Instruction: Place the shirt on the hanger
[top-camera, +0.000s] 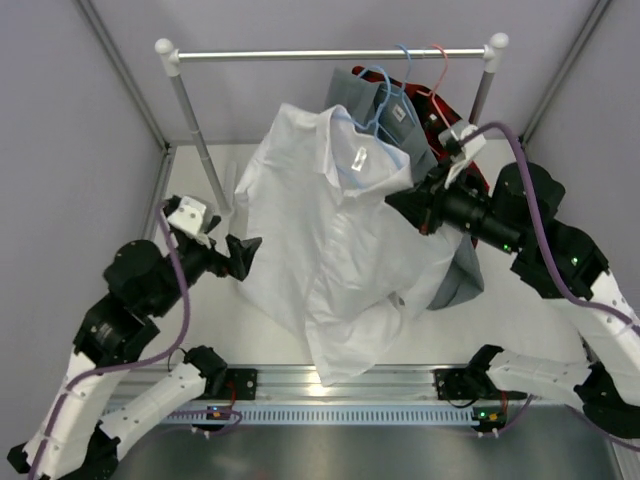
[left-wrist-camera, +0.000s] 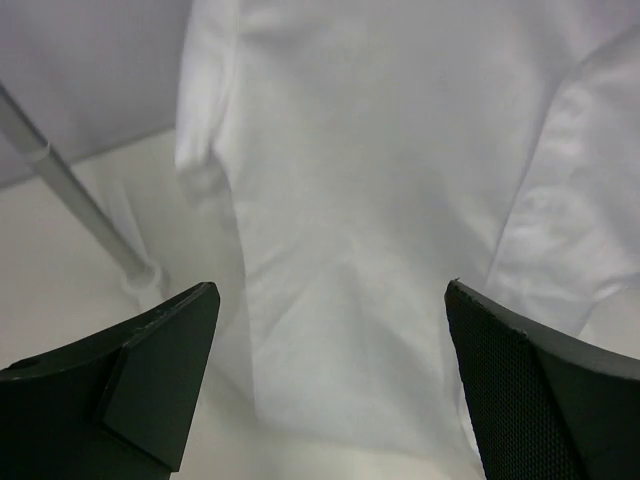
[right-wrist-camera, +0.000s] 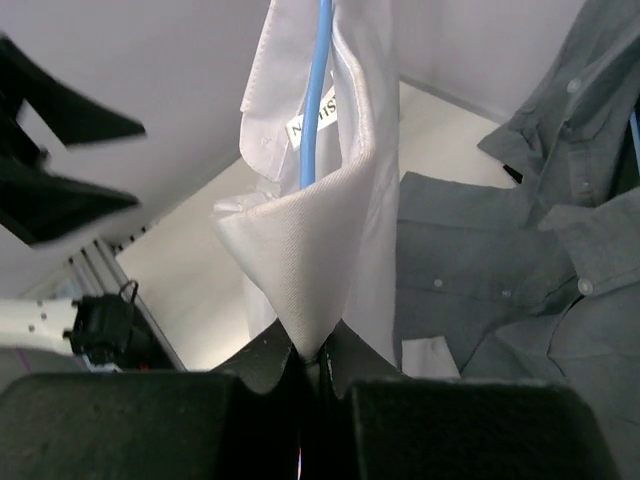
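The white shirt (top-camera: 330, 250) hangs in mid-air at the middle of the top view, collar up. The light-blue wire hanger (top-camera: 372, 100) pokes out of its collar, below the rail. In the right wrist view the blue wire (right-wrist-camera: 318, 90) runs down inside the collar. My right gripper (top-camera: 402, 207) is shut on a fold of the white shirt (right-wrist-camera: 300, 260) near its right shoulder, the cloth pinched between the jaws (right-wrist-camera: 315, 350). My left gripper (top-camera: 250, 255) is open at the shirt's left edge, the white cloth (left-wrist-camera: 380, 200) just ahead of its spread fingers (left-wrist-camera: 330, 290).
A clothes rack rail (top-camera: 330, 55) spans the back, its left post (left-wrist-camera: 60, 180) close to my left gripper. A grey shirt (top-camera: 455, 280) on a blue hanger hangs behind the white one, also in the right wrist view (right-wrist-camera: 500, 250). A red plaid shirt (top-camera: 437, 125) hangs on a pink hanger.
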